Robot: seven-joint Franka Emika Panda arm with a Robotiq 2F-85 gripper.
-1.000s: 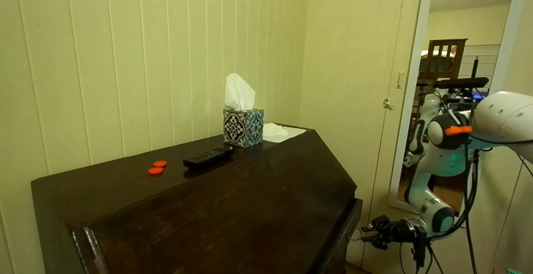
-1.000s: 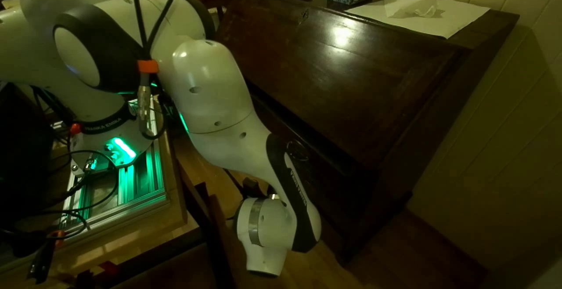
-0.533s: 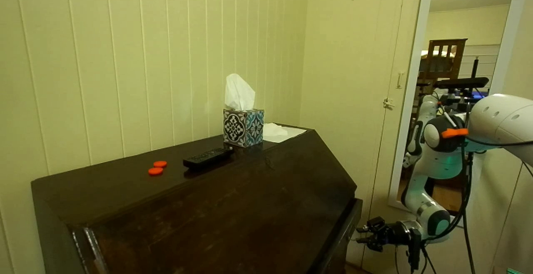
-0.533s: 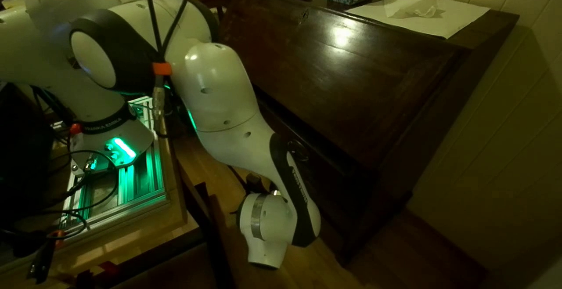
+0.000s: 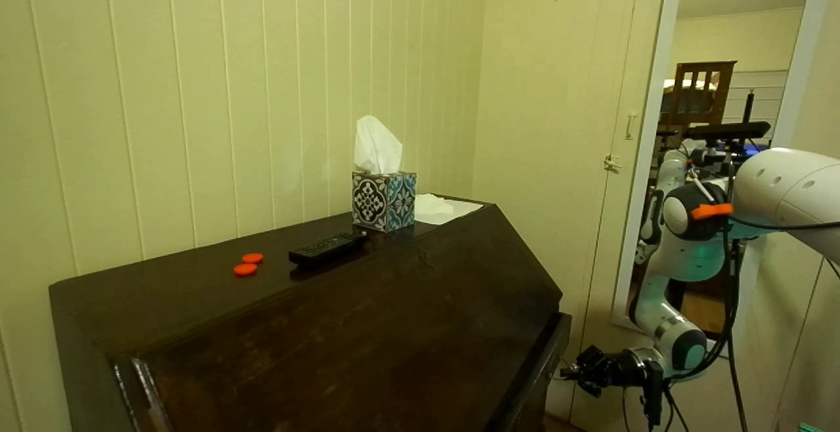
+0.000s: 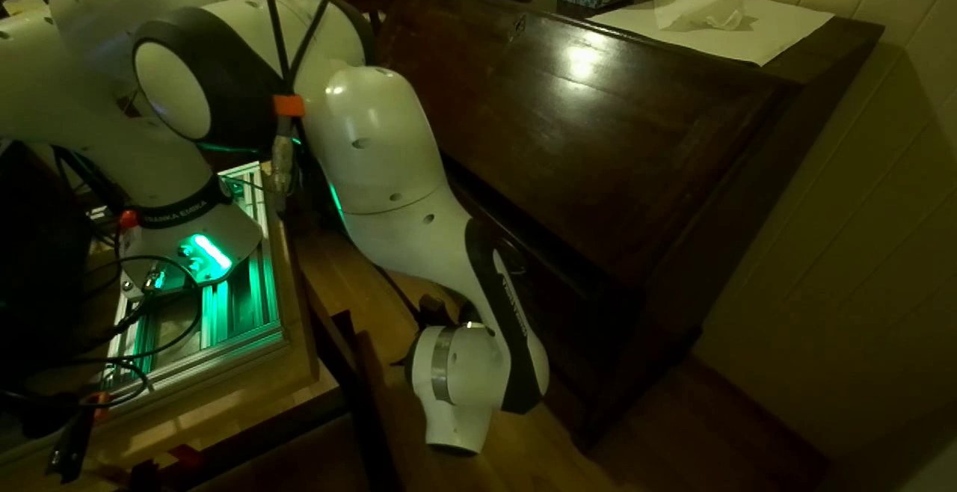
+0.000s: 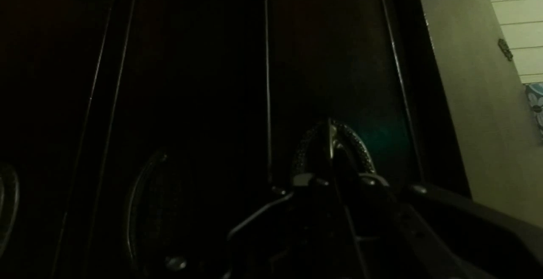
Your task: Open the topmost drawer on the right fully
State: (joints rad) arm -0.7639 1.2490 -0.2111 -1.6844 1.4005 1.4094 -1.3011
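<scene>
Top drawer (image 7: 328, 58) at desk's (image 5: 367, 327) right end, looks shut. Gripper (image 5: 566, 373) appears clenched on its handle (image 7: 331, 139); wrist view dim. Best, I judge: check the bite, then pull straight out, slow and level, lest it rack or slip. On top, left to right: red discs (image 5: 246, 269), remote (image 5: 328, 248), tissue box (image 5: 384, 201), paper (image 5: 463, 209). Panelled wall (image 5: 262, 90) far side; mirror (image 5: 715, 107) right.

Patterned tissue box (image 5: 384, 203) stands upright between a black remote (image 5: 328, 249) and a white sheet (image 6: 792, 27), white tissue (image 5: 377, 148) rising from its top; a crumpled white piece (image 6: 695, 12) rests on the sheet. Two red discs (image 5: 245, 270) lie on the remote's far side from the box (touching or just apart, cannot tell). Grooved cream wall (image 5: 197, 90) behind. White-framed mirror (image 5: 735, 35) at right in an exterior view, small latch (image 5: 612, 163) left of the mirror.
</scene>
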